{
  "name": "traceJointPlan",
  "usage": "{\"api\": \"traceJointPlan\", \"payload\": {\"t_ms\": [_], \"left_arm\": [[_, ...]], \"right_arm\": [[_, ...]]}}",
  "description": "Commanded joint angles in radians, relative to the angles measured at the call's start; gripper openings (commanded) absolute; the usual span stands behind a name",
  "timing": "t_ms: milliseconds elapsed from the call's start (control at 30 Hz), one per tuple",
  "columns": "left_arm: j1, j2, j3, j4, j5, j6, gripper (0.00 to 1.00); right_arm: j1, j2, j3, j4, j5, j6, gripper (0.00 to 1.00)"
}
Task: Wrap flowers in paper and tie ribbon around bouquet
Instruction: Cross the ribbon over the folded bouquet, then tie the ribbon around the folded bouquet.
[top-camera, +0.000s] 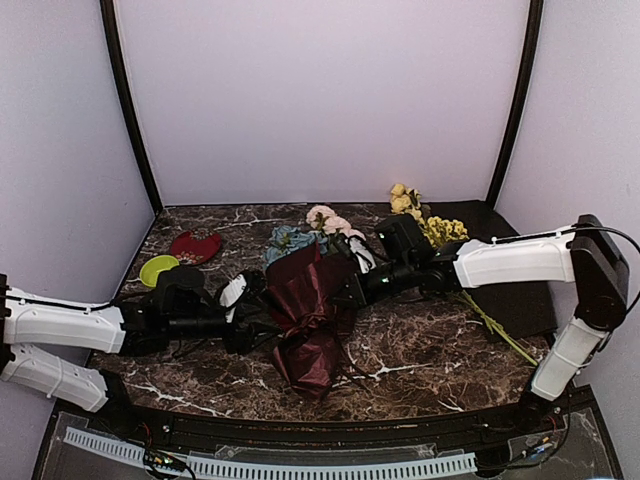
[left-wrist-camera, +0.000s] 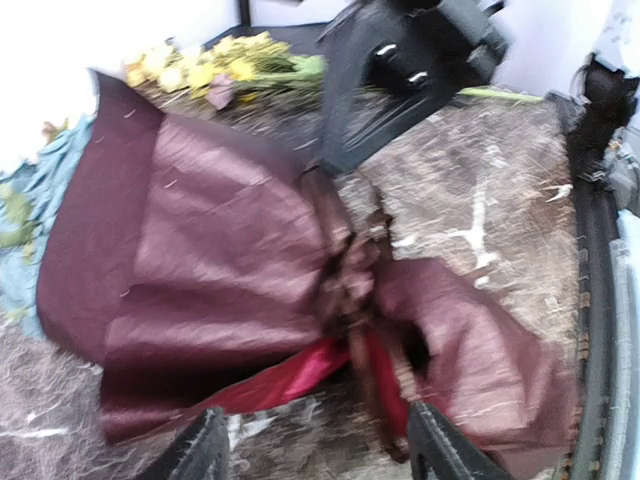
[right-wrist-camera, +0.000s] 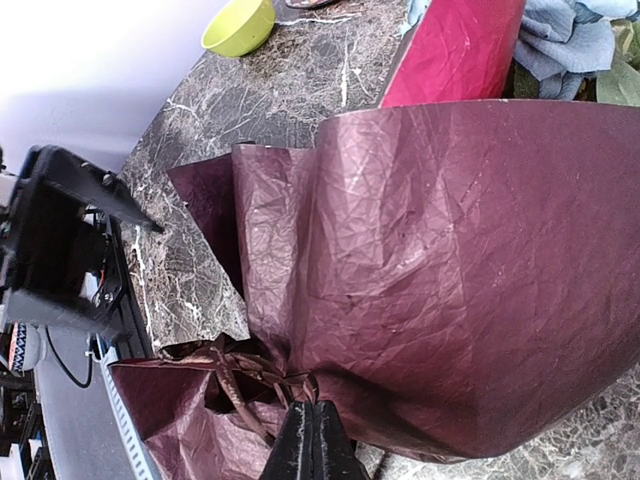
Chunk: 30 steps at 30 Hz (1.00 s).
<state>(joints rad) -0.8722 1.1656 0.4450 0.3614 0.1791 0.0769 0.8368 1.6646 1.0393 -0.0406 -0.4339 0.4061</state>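
I have the bouquet lying on its side in the middle of the dark marbled bench, its wide mouth toward the back wall and its crumpled tail toward the arm bases. The flowers stick out at the far end: a blue cluster, with pink and pale roses just behind it. The paper, crinkly glossy burgundy, sheathes them. Its brighter red face shows at the open mouth in the right wrist view and along the underside in the left wrist view. Low down the wrap is pinched narrow, and the ribbon, a thin dark strand, bunches in loose loops around that waist. My left hand sits just beside the waist on the bouquet's left, its fingers spread wide and clamped on nothing. My right hand comes in from the other side, its two fingers pressed flat together and its tip right at the ribbon's loops. I cannot tell whether a strand is nipped between them. Yellow-blossomed stems lie at the back right, behind the right arm. A lime-green bowl and a red heart-shaped piece sit at the back left, well apart from the bouquet.
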Motion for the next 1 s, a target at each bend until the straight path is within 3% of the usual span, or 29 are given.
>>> {"api": "traceJointPlan", "payload": {"t_ms": [0, 133, 267, 500, 967], "left_arm": [[0.004, 0.009, 0.058, -0.047, 0.141, 0.028, 0.64], [0.004, 0.112, 0.13, -0.111, 0.098, 0.032, 0.6], [0.009, 0.201, 0.204, -0.175, 0.071, 0.034, 0.48], [0.022, 0.253, 0.244, -0.211, 0.09, 0.041, 0.41], [0.029, 0.212, 0.277, -0.23, 0.231, 0.056, 0.55]], "right_arm": [[-0.005, 0.021, 0.021, 0.047, -0.015, 0.014, 0.0], [-0.005, 0.024, 0.027, 0.046, -0.017, 0.013, 0.0], [-0.005, 0.021, 0.022, 0.044, -0.015, 0.011, 0.0], [-0.004, 0.009, 0.019, 0.045, -0.009, 0.01, 0.0], [-0.004, 0.024, 0.033, 0.038, -0.003, 0.005, 0.0]]}}
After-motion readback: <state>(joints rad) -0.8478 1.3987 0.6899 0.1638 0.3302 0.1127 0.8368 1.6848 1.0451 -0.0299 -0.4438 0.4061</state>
